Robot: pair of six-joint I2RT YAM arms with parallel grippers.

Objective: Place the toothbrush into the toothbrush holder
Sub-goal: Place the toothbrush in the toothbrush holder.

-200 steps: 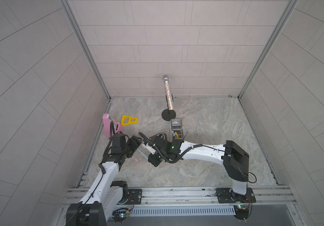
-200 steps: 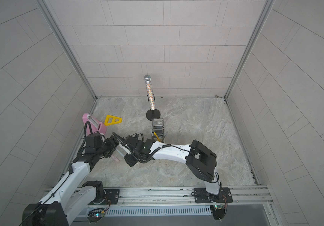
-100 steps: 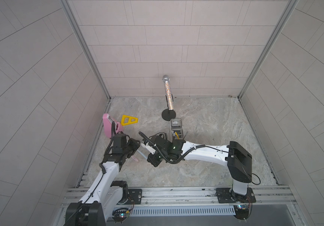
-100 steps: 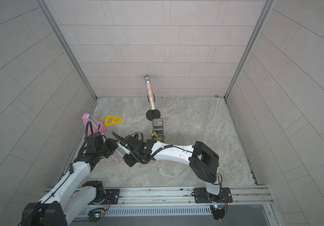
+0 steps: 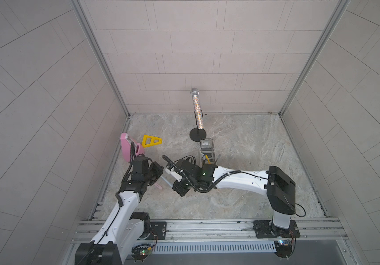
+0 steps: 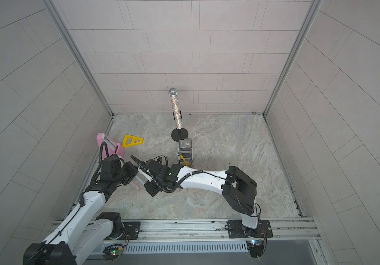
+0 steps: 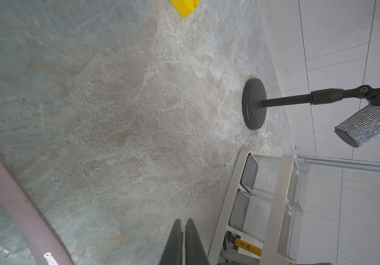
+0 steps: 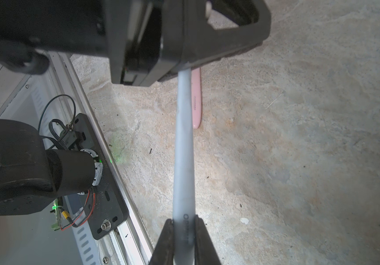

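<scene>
Pale-blue plastic toothbrush (image 8: 183, 149) clamped near its printed end in right hand (image 8: 182, 221). Long axis runs straight to left hand (image 7: 183, 220), far end hidden behind its black housing. Left hand's fingers are together, nothing seen between. Print starts "O", rest unreadable. Pink toothbrush (image 8: 196, 101) lies flat on stone-look bench (image 8: 299, 137). Cream toothbrush holder (image 5: 207, 151) stands apart.

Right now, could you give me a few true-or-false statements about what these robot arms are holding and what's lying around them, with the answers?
1. The right gripper is clamped on a grey-blue toothbrush. True.
2. The left gripper stands wide open. False: it is shut.
3. The glittery microphone lies flat on the floor. False: it is held up on its black round-based stand.
4. A pink toothbrush lies on the floor. True.
5. The toothbrush holder is empty. False: a yellow-handled item sits in it.
</scene>
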